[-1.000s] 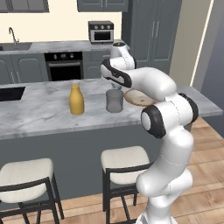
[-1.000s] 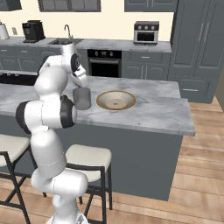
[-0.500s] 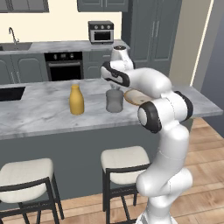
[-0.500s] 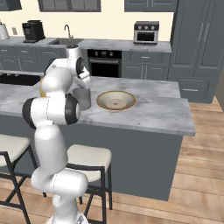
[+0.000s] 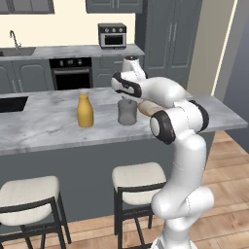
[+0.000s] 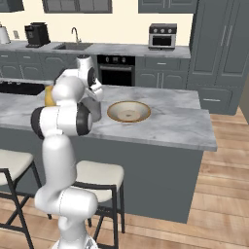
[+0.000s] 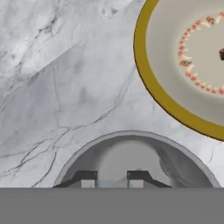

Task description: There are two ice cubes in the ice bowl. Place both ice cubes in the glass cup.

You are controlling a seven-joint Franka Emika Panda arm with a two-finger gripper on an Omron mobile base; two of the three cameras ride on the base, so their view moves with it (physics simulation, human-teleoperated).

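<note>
Grey marble island counter (image 5: 48, 126), dark cabinets behind. Left base view: arm bent over counter, hand lower than a second ago, gripper (image 5: 127, 99) at the rim of the glass cup (image 5: 126, 113); yellow bottle (image 5: 85, 111) to its left.

Right base view: ice bowl (image 6: 129, 111) just right of the arm; cup mostly hidden.

Hand view: finger tips (image 7: 86, 178) narrowly set over the cup's mouth, pinching a pale ice cube (image 7: 112, 184) between them; bowl rim upper right.
</note>
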